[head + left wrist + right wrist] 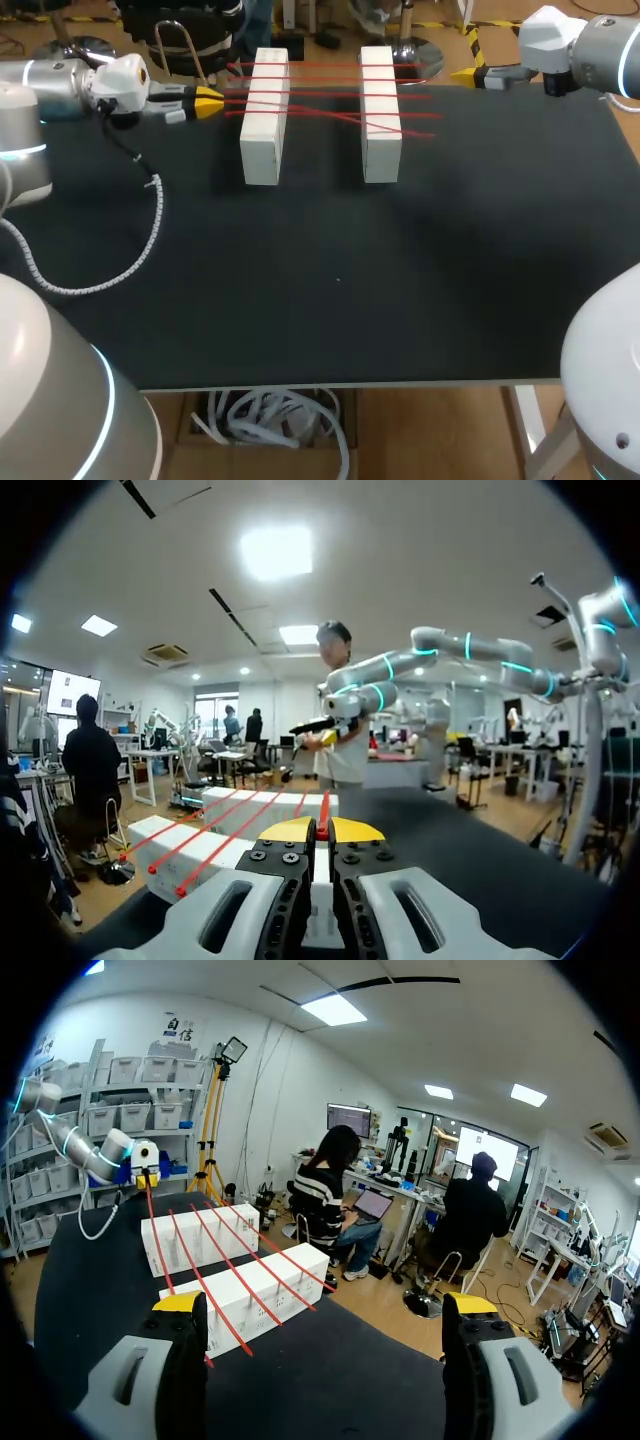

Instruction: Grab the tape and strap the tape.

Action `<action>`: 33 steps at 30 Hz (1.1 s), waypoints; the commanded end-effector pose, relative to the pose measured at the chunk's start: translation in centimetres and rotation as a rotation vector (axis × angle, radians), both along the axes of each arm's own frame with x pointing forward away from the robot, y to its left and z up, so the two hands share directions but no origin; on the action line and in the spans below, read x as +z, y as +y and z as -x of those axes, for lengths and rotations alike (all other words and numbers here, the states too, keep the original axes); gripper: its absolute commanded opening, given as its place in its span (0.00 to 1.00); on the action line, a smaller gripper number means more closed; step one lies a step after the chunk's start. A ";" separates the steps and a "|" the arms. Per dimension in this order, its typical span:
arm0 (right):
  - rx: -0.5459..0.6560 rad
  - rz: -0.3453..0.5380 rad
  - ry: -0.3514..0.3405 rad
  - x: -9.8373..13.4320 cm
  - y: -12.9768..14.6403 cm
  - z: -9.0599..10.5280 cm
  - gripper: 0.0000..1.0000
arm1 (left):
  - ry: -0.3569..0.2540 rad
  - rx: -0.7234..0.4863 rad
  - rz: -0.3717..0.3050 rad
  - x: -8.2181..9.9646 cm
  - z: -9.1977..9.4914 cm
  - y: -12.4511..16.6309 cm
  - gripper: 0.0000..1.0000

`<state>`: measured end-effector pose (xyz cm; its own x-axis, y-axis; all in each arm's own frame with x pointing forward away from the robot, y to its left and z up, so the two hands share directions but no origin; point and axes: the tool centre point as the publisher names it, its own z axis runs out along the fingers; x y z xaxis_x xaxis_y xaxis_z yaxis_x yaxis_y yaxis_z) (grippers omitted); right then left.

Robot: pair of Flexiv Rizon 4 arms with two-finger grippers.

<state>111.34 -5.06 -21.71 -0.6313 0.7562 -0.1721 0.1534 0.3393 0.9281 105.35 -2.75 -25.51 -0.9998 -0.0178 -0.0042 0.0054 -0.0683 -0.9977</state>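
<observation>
Two white blocks, one at the left (pixel 263 118) and one at the right (pixel 380 114), stand side by side at the table's far end. Thin red tape (pixel 330 95) runs across both in several strands, some crossing. My left gripper (pixel 210 101) sits just left of the left block, shut on the tape's end. In the left wrist view the red tape (pixel 323 815) is pinched between the yellow tips of that gripper (pixel 322 830) and runs out to the blocks (pixel 205 842). My right gripper (pixel 466 74) hovers right of the blocks at the far edge, open and holding nothing (pixel 325 1308).
A coiled white cable (pixel 148 235) hangs from my left arm and lies on the black table (pixel 340 280) at the left. The table's far edge is close behind the blocks.
</observation>
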 end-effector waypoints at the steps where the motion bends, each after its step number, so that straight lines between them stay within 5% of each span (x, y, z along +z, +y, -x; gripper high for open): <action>1: 0.001 0.002 0.001 0.0 0.0 0.0 1.00 | 0.000 0.048 -0.006 1.5 1.0 -1.3 0.00; 8: 0.001 0.002 0.001 0.0 0.0 0.0 1.00 | -0.043 -0.025 0.109 4.7 1.6 -3.4 0.00; 13: 0.001 0.002 0.001 0.0 0.0 0.0 1.00 | -0.073 -0.025 0.102 6.4 1.4 -5.0 0.00; 33: 0.001 0.002 0.001 0.0 0.0 0.0 1.00 | 0.099 0.070 0.311 9.7 -0.2 -7.0 0.00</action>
